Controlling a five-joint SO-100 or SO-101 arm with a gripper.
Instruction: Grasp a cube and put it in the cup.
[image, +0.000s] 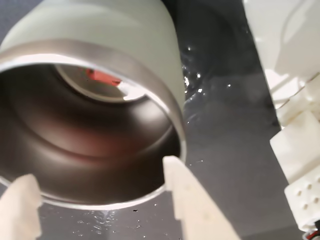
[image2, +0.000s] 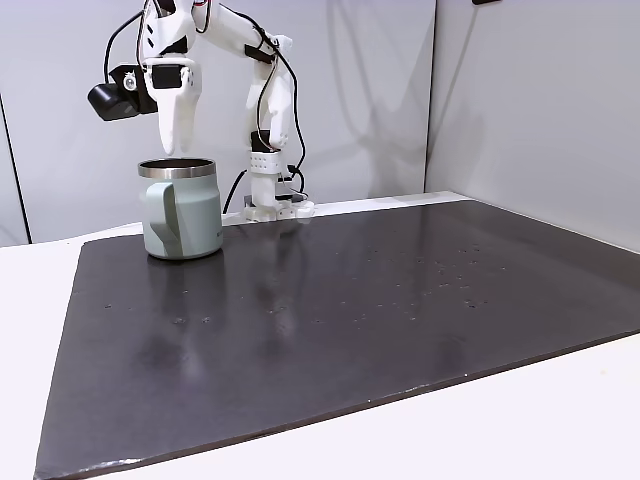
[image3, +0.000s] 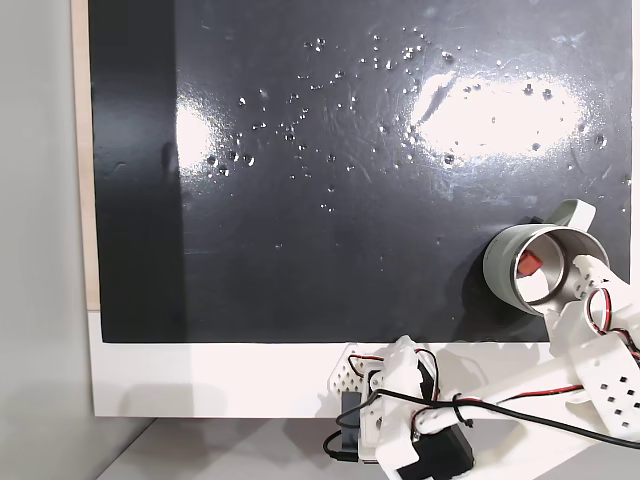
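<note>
I see a glossy black mat (image2: 350, 310) with small droplets (image3: 330, 70) scattered on it; it lies on a white table (image2: 560, 420); pale wall panels (image2: 520, 90) stand behind.

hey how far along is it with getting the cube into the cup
It looks essentially done. The cube lies on the bottom inside the cup; a fixed view from above shows it there too. The gripper hangs just over the steel rim with its jaws apart and nothing between them. Nothing is in hand. What seems left is only lifting the arm clear of the cup, which stands upright on the dark mat.
</note>
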